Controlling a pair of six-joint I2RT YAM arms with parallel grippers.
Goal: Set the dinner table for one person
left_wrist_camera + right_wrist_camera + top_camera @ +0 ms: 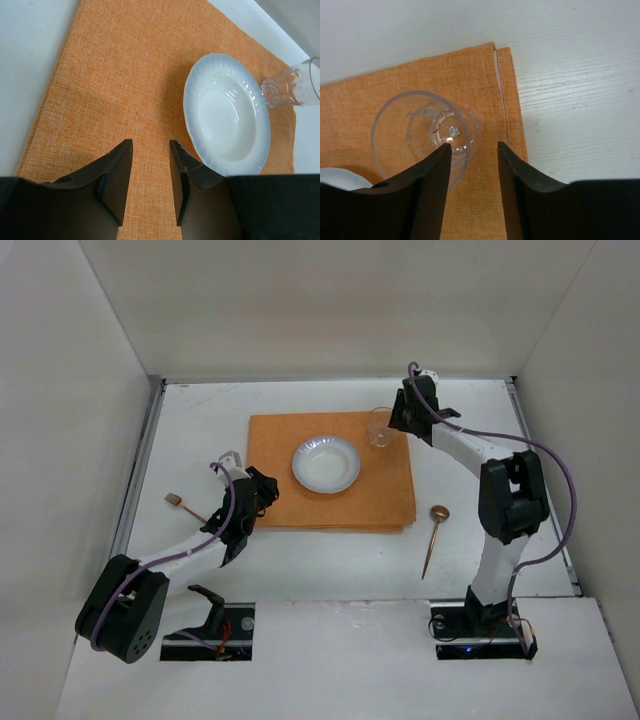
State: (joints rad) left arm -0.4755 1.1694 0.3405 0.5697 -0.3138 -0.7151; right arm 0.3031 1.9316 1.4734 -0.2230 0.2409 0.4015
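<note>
The table (pixel 200 430) is big, flat, stiff, under everything. The glass (pixel 422 125) on the mat (pixel 380 85), far R corner: light, slippery, breaks easy; hold its sides. R end effector (pixel 474 170) is apart, just beside it. L end effector (pixel 150 175) apart too, empty.

The mat (pixel 115 75) is coarse, matt woven cloth. The bowl (pixel 225 115) looks smooth and glossy, the glass (pixel 405 125) clear and shiny, the surface (pixel 570 75) matt with faint grain.

Top cam overhead, wrist cams near mat (pixel 385 490)
</note>
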